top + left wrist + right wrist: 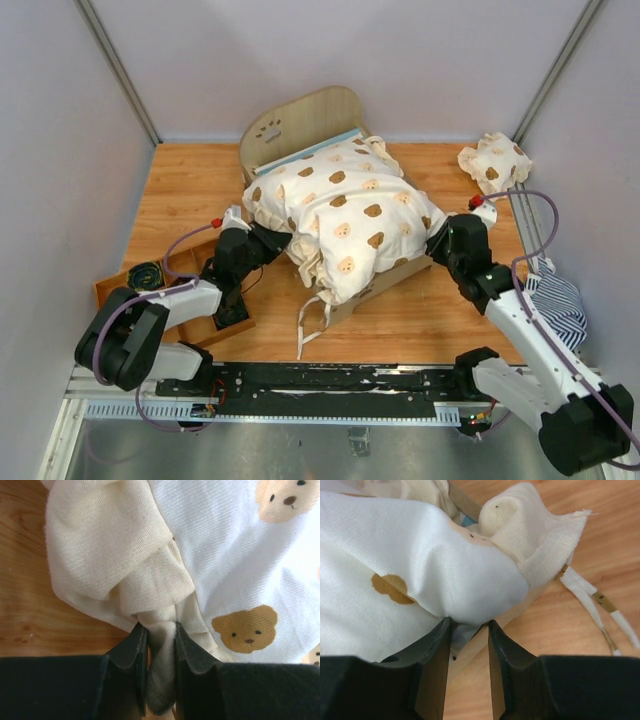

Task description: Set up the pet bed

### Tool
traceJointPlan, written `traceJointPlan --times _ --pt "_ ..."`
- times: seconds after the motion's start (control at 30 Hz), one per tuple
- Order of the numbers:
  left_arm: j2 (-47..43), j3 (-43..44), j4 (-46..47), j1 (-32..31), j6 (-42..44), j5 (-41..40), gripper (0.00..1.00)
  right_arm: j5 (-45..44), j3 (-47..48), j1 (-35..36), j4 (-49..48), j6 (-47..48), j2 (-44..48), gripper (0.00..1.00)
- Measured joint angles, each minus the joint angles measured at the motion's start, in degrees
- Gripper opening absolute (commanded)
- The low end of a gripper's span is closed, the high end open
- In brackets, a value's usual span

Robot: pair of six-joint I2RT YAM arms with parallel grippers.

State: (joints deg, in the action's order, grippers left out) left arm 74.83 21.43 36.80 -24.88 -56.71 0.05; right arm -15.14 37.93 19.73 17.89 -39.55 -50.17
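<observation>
Both arms gripping the bear-print cover [345,215] heaped over the pet bed [300,122], which sits mid-table toward the back.
The top cam just shows arms buried in cloth, but the wrist cams settle it. The left gripper [161,628] is pinched tight on a cream ruffle fold. The right gripper [469,624] has the cover's edge wedged between its tips, with ties [600,600] trailing alongside. Wood table [430,320], pale walls [420,60] on three sides. Pillow [493,160] is back right, striped cloth [558,300] hangs at the right edge, and a tray [115,288] crowds the left arm.
</observation>
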Motion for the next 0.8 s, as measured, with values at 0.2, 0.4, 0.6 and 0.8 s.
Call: traceJointPlan --times 0.2,0.4,0.6,0.8 --pt "4.98 4.00 0.48 -0.76 2.93 3.21 0.53 -0.09 3.74 -4.85 -8.96 8.09 -9.86 0.23" --pt "1.42 6.03 -9.22 -1.99 7.69 2.71 0.66 4.26 12.83 -8.57 -2.69 15.67 -17.09 0.57" --pt "-9.66 11.87 -26.38 -2.23 14.71 -4.26 0.74 9.29 19.76 -8.17 11.50 21.05 -11.23 0.58" --pt "-15.43 13.60 -30.58 -2.25 18.05 -0.26 0.74 15.56 14.43 -0.20 16.09 20.50 3.67 0.48"
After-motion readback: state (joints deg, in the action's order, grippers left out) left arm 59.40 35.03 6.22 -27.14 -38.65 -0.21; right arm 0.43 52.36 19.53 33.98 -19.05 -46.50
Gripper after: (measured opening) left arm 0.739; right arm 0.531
